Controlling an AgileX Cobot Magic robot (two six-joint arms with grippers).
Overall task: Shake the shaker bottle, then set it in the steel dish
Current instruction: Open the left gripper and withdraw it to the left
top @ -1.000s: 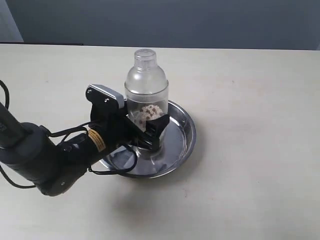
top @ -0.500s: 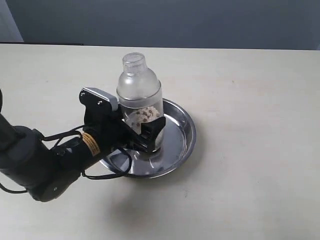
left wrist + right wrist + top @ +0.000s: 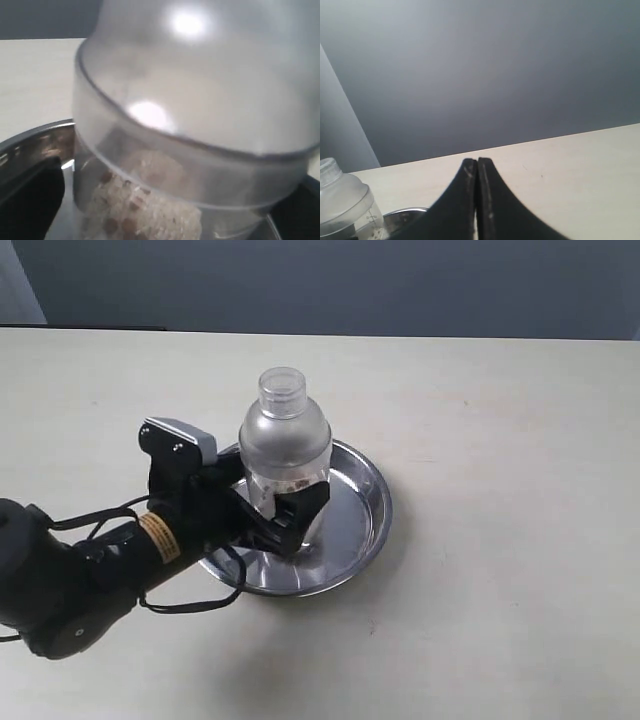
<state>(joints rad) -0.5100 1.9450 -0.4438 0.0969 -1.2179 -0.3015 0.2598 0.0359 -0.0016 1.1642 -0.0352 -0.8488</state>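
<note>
1. The left gripper (image 3: 272, 512) reaches in from the left, its jaws open around the lower body of the shaker bottle (image 3: 285, 437).
2. The bottle stands upright over the middle of the steel dish (image 3: 374, 502); its base is hidden.
3. The right gripper (image 3: 477, 172), seen only from its wrist, has its jaws pressed together, holding nothing.

The pale table (image 3: 520, 540) carries the steel dish (image 3: 376, 496) (seemingly flat) left of centre.
</note>
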